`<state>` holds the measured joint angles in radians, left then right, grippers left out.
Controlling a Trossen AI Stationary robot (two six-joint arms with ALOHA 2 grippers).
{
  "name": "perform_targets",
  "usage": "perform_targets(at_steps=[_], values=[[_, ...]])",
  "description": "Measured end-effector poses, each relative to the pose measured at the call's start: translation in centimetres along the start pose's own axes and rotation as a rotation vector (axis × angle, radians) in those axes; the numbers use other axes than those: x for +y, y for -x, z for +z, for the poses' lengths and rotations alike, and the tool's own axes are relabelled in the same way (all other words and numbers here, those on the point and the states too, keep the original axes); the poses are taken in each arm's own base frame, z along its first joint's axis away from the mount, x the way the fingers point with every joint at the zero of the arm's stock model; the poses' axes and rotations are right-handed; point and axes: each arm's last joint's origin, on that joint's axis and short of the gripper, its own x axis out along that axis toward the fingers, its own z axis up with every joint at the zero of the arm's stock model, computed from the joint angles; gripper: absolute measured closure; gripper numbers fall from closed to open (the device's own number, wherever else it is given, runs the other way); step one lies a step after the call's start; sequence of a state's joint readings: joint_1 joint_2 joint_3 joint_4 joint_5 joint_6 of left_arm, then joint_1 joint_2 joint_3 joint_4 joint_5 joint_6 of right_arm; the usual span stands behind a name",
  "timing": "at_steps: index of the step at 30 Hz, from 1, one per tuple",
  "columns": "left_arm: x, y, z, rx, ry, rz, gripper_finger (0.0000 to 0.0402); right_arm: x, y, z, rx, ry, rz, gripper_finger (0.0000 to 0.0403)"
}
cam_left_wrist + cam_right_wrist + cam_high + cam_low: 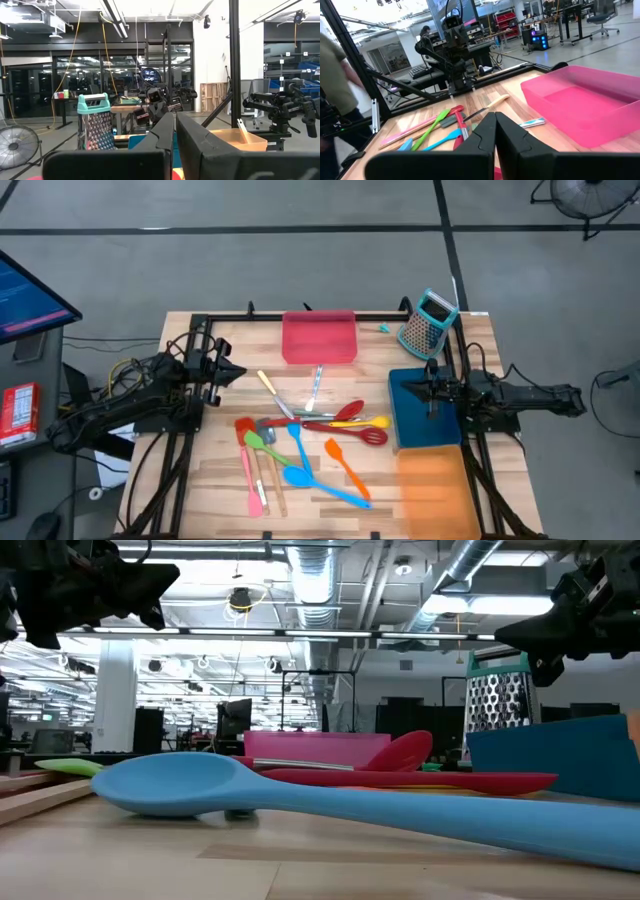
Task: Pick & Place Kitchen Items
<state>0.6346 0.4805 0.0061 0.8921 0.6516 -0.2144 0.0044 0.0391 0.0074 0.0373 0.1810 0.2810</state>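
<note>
While both arms wait, the left gripper (228,370) closed and empty at the desk's (420,510) left edge and the right gripper (432,387) likewise at the right edge, nothing seems sorted: the utensils (305,445) lie scattered mid-desk, handles fanned, long axes pointing mostly toward the far and near edges; trays hold none.

Pink-red tray (319,338), blue tray (424,412), orange tray (434,486), teal-topped silver grater (427,323), big blue spoon (300,802), lime-green spatula (431,128)

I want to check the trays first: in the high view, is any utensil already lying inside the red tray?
No, the red tray shows only its bare floor, and the utensils lie on the table.
</note>
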Motion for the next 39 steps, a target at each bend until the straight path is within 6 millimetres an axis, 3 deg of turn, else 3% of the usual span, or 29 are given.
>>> perform_targets(at_steps=[22, 27, 31, 35, 39], values=[[0.00, 0.00, 0.00, 0.000, -0.002, 0.000, 0.0394, 0.00, 0.00, 0.00, 0.000, 0.000, 0.000, 0.0403], [0.05, 0.00, 0.13, -0.014, -0.161, 0.024, 0.0394, 0.00, 0.00, -0.01, 0.000, 0.000, 0.000, 0.0403], [0.07, 0.00, 0.17, -0.018, -0.170, 0.034, 0.0394, 0.00, 0.00, -0.01, 0.000, 0.000, 0.000, 0.0403], [0.18, 0.01, 0.32, -0.039, -0.096, 0.078, 0.0394, 0.00, 0.00, 0.00, 0.000, 0.000, 0.000, 0.0403], [-0.02, 0.00, 0.28, -0.028, 0.243, 0.007, 0.0394, 0.00, 0.00, 0.00, 0.000, 0.000, 0.000, 0.0403]])
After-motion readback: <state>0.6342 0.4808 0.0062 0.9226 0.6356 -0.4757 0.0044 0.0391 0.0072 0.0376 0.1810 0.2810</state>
